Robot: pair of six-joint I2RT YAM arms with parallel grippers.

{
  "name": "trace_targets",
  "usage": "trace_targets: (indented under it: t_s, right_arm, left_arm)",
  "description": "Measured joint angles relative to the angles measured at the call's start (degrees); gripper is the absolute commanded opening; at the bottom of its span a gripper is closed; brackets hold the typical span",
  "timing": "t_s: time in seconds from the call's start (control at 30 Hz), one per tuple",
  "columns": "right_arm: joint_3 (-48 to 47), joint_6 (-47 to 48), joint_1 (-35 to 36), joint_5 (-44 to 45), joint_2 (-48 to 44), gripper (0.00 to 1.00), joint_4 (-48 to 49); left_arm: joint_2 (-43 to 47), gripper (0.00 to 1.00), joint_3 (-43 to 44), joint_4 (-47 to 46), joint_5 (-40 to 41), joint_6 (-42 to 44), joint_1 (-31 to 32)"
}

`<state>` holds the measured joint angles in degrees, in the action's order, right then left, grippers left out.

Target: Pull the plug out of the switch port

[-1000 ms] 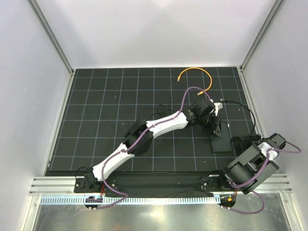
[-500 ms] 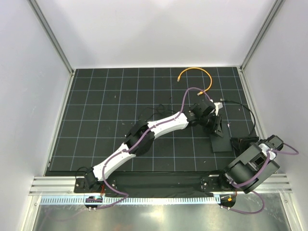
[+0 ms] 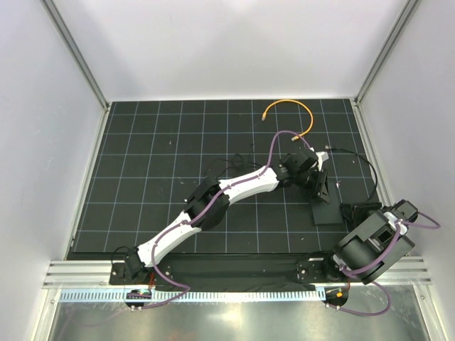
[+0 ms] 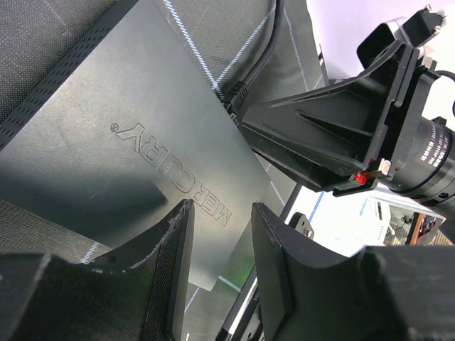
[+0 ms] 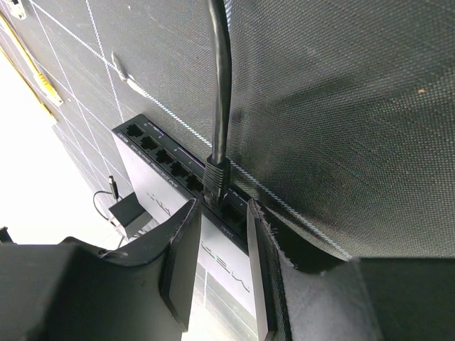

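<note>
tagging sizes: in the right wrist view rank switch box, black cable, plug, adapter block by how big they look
1. switch box, though partly hidden
2. black cable
3. plug and adapter block look alike; the block lies farther off, so unranked

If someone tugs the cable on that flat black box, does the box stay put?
Probably it slides: the box looks thin and light, lying flat on the mat. It seems rigid, so it shouldn't bend. The black cable looks thin, so it likely flexes rather than pushes.
</note>
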<state>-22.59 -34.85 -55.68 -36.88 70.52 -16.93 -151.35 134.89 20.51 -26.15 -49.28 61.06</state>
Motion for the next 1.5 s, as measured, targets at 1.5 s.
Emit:
trace_targets:
  t_s: [1.5]
  right_arm:
    - [0.09, -1.27, 1.22, 0.33, 2.99, 0.36, 3.98]
  left_arm:
    - [-1.27, 0.41, -0.24, -2.01, -1.07, -3.06, 0.00]
